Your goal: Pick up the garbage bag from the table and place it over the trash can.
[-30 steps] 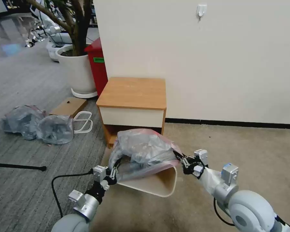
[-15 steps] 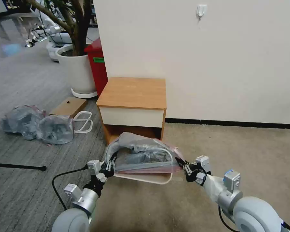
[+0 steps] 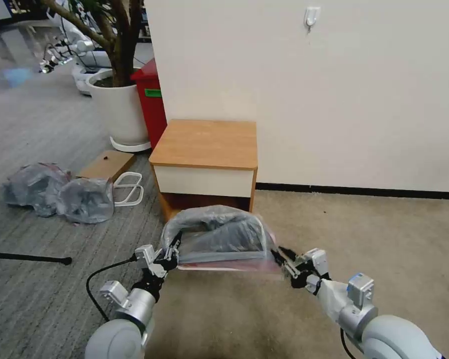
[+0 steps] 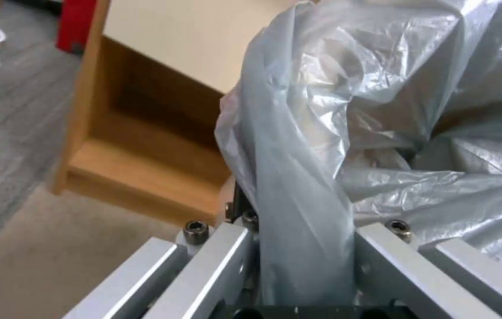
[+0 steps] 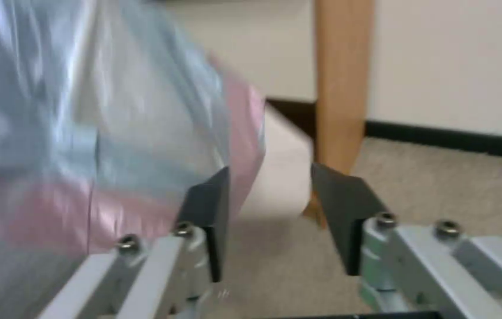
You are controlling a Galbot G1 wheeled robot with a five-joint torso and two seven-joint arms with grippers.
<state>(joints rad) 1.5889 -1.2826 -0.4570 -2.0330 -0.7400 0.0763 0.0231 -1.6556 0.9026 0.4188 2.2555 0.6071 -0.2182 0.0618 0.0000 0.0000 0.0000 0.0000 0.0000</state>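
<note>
The left end effector (image 3: 170, 253) grips the bag (image 3: 219, 238); the right end effector (image 3: 286, 259), spread wide, sits just beside its pink rim. The left should release only once the rim hugs the can (image 5: 283, 170) beneath.

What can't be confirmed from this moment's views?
1. Trash can walls, head view: covered by the draped garbage bag.
2. Left pincer fingertips, left wrist view: wrapped in bag film.
3. Whether the bag's rim band clears the can's far edge, head view: behind the bag's bulge.
</note>
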